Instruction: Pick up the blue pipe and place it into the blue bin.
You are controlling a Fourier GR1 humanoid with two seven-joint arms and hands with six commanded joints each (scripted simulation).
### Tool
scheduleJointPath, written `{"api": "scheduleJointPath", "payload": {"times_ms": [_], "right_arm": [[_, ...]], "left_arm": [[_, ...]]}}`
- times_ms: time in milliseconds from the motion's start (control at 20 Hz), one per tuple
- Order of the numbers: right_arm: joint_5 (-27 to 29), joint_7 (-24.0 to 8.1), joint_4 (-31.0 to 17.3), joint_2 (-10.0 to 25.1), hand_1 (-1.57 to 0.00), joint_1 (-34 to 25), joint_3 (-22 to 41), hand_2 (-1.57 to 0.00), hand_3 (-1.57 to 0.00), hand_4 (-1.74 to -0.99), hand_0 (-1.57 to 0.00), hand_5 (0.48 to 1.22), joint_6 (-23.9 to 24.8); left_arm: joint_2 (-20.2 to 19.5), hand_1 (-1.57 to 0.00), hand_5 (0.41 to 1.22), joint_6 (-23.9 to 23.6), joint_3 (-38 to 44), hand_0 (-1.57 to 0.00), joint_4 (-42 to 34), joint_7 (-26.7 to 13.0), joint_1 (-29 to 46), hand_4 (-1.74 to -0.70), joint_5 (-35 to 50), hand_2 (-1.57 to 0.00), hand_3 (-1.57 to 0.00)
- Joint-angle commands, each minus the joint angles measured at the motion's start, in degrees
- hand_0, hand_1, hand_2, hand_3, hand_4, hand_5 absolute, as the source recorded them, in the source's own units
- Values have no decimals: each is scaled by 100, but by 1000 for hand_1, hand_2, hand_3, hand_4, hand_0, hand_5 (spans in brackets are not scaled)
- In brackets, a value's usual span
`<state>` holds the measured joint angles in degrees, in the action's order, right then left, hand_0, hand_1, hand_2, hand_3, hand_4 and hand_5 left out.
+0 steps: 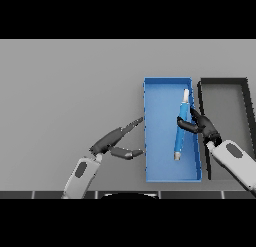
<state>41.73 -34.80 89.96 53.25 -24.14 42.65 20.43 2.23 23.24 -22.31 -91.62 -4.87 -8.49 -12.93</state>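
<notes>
Blue pipe (180, 126) gripped mid-length by right hand (201, 124), inside blue bin (148, 141).

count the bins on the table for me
2. The blue bin sits right of centre, with the blue pipe over it, held in the right hand. The black bin stands beside it on its right, partly covered by the right arm.

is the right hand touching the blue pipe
Touching. In the head view the right hand has its fingers curled round the middle of the blue pipe over the blue bin.
</notes>
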Motion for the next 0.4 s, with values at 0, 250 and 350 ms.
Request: {"api": "scheduleJointPath", "payload": {"times_ms": [0, 250, 350], "right_arm": [[-20, -13, 24, 39, -35, 0, 48, -34, -9, -1110, -37, 736, -9], [-85, 103, 39, 111, -17, -64, 154, -17, -4, -1084, -19, 712, -240], [-99, 123, 26, 37, -17, -89, 169, -17, -4, -1084, -19, 714, -200]], "left_arm": [[-8, 1, 497, -15, 19, 1, 36, 47, -3, -931, -6, 1, 1], [-86, 1, 496, 15, 104, 1, 162, 119, -101, -930, 3, 1, 1], [3, 1, 495, -33, 63, 1, 183, 83, -133, -930, -30, 1, 1]]}}
